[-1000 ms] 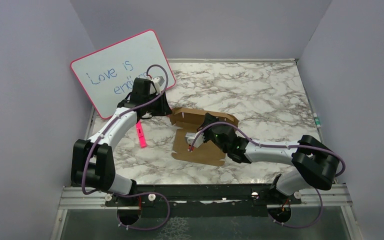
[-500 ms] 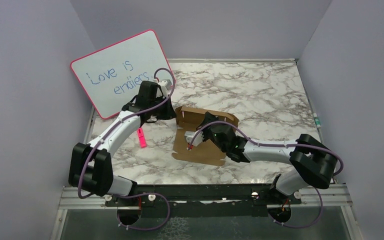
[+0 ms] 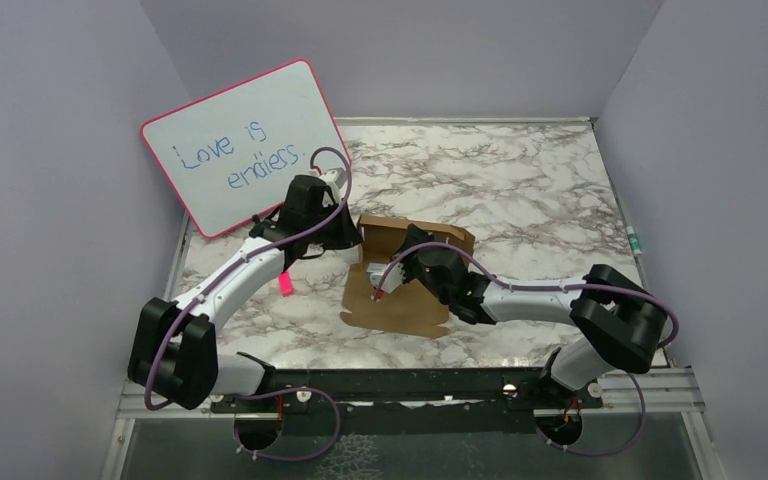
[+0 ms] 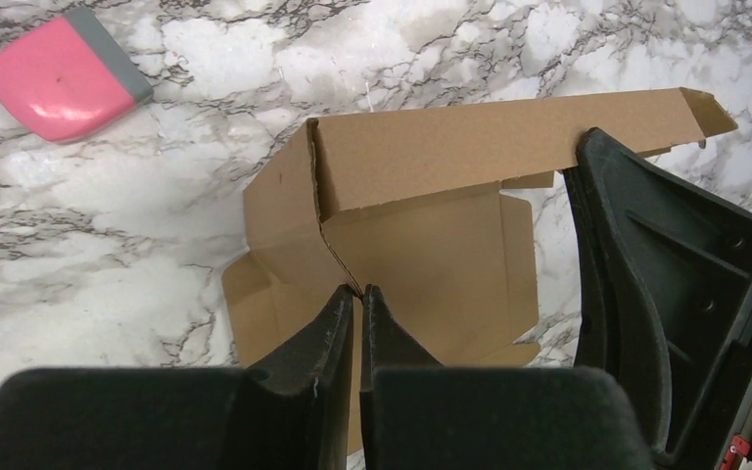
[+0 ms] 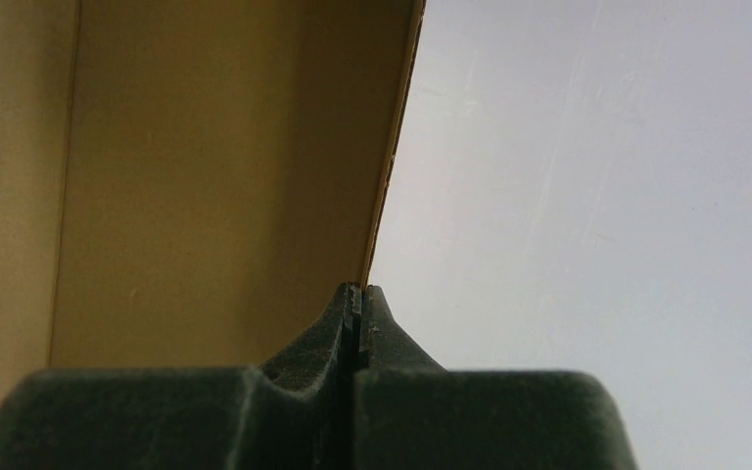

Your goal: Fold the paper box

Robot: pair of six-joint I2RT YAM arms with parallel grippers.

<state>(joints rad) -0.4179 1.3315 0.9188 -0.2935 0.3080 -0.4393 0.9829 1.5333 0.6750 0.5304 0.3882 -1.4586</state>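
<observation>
The brown paper box (image 3: pixel 400 305) lies in the middle of the table with its back flap standing up. In the left wrist view the box (image 4: pixel 421 245) is half open, and a raised side flap's edge runs in between the tips of my left gripper (image 4: pixel 357 292). That gripper (image 3: pixel 358 243) is shut on the flap at the box's back left corner. My right gripper (image 3: pixel 382 290) is over the box's middle. In the right wrist view it (image 5: pixel 360 290) is shut on the edge of an upright cardboard panel (image 5: pixel 206 147).
A pink-framed whiteboard (image 3: pixel 245 140) with blue writing leans on the back left wall. A pink whiteboard eraser lies left of the box, under my left arm, and its pink and grey end (image 4: pixel 64 73) shows in the left wrist view. Grey walls close in three sides.
My left arm has swung right and closer to the box's back left corner. The back flap now stands more upright, and the box with my right gripper has hardly moved.
</observation>
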